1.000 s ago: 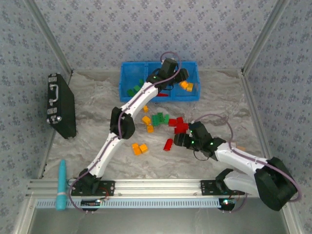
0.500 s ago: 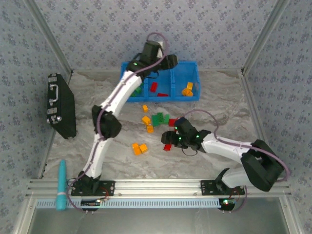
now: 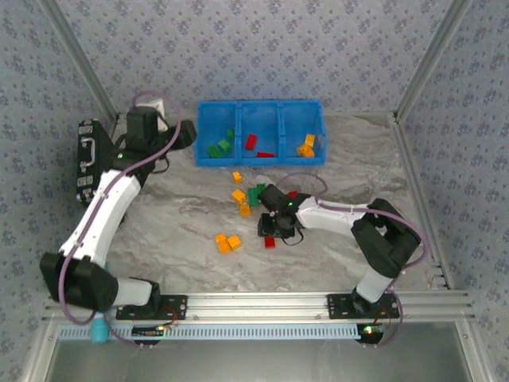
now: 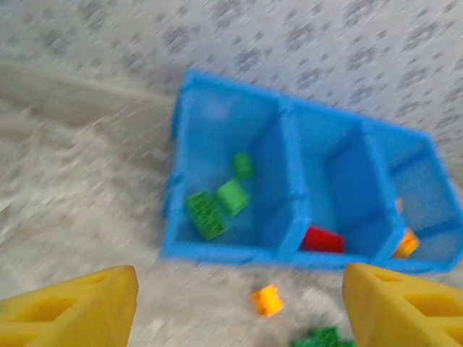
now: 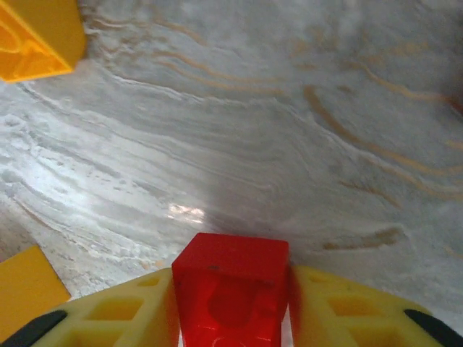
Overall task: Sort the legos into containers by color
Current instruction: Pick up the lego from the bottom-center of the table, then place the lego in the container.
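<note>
Pinching a red brick between right fingers, low at the surface, bound, likely, for the bin's middle compartment with the other reds. Keeping left fingers spread, empty, off the bin's left end, out of the way.

The right hand grips a red lego with an orange lego beyond.

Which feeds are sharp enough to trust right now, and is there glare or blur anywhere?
Left wrist view: motion-blurred, the blue bin smeared at its edges. Right wrist view: the red brick pinched in the right end effector is crisp, with a small glare patch on the table beyond it. Top external view: sharp and evenly lit.
</note>
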Robot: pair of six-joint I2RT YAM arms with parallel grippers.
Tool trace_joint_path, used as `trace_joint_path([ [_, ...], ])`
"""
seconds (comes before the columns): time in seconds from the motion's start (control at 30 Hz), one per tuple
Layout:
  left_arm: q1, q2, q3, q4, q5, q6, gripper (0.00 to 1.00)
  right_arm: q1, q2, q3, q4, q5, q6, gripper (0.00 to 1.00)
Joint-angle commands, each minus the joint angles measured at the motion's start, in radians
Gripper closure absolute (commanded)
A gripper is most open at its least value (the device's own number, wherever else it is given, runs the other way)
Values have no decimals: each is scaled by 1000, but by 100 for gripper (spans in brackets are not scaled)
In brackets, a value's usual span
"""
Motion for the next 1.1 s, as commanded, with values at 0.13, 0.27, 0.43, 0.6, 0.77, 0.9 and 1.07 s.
trace_joint_path([
  [0.13,70,-255,-203,-110,28,28,25,-56,113,249,-238,35,-216,70],
  [0.27,69,-346,-325,-128,149,-34,25,-141,160,440,-341,80,-326,71],
  [0.43,61,-424,-476,-164,240,-139,25,-267,263,758,-395,177,-471,71],
  [0.6,-31,-488,-610,-161,211,-280,25,-327,409,1004,-256,226,-578,71],
  [0.77,-153,-506,-707,-153,163,-402,26,-325,570,1185,-120,241,-669,71],
  [0.9,-212,-518,-767,-126,140,-491,26,-331,697,1333,-104,234,-682,71],
  [1.07,-262,-505,-791,-111,113,-556,26,-337,769,1387,-48,228,-677,70],
])
